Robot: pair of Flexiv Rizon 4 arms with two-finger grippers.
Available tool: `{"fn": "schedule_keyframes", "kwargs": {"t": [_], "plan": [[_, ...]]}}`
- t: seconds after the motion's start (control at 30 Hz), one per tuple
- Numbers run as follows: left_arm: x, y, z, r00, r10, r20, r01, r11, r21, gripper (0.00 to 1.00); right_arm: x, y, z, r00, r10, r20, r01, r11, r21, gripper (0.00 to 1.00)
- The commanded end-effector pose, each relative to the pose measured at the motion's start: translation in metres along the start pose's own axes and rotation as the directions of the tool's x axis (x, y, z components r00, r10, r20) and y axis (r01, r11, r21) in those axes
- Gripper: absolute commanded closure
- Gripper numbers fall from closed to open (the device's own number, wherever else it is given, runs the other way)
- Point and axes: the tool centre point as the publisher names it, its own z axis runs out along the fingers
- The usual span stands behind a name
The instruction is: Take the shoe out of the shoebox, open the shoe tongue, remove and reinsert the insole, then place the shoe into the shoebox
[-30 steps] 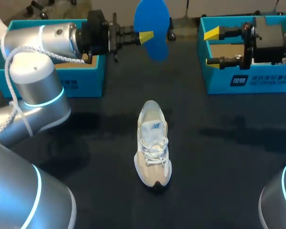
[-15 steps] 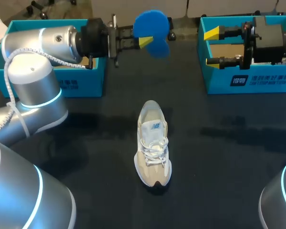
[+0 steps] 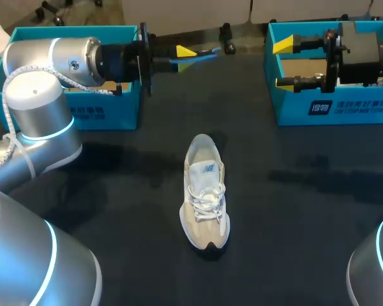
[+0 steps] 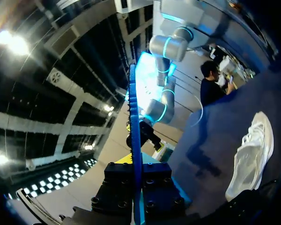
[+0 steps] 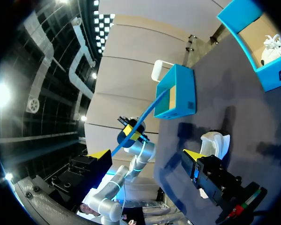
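- Rotation is showing in the head view: the left gripper (image 3: 182,56) is pinching the blue insole (image 3: 207,53), which was facing the camera broadside a second ago. It is now showing only as a thin edge-on strip in the air beside the left shoebox (image 3: 115,115).
- Judging from that, the insole is out and is being turned upright. Reinsertion is not yet beginning.
- Its long axis is standing roughly upright, crosswise to the gripper.
- The shoe (image 3: 205,191) is sitting upright mid-table, well apart from both boxes. Its long axis is running far-to-near, with the toe apparently pointing toward the robot.
- The right gripper (image 3: 284,64) is hanging over the right shoebox (image 3: 357,108), fingers spread wide and gripping nothing.
- In the left wrist view, the insole (image 4: 135,122) is standing edge-on, clamped from both sides, with the shoe (image 4: 250,159) lying beyond and to one side.
- In the right wrist view, the yellow tips are standing far apart with nothing between them. Ahead, the insole (image 5: 152,108) is showing as a thin line, and the shoe (image 5: 215,140) is partly hiding behind one finger.
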Motion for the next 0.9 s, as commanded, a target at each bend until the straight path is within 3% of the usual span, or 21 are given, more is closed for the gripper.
{"fn": "schedule_keyframes", "kwargs": {"t": [0.03,0.43,0.9], "plan": [[0.002,0.007,-0.004,0.933,0.353,-0.065,-0.354,0.935,0.005,1.00,0.000,0.000,0.001,1.000,0.000,0.001,0.000,1.000,-0.002,0.00],[-0.002,0.016,-0.004,0.898,0.437,-0.049,-0.439,0.897,-0.048,1.00,0.001,0.001,0.003,1.000,-0.002,0.000,0.002,1.000,-0.006,0.00],[-0.002,0.031,-0.001,0.860,0.504,-0.082,-0.509,0.857,-0.073,1.00,0.000,0.006,0.039,1.000,-0.011,-0.026,0.012,0.998,0.056,0.00]]}}
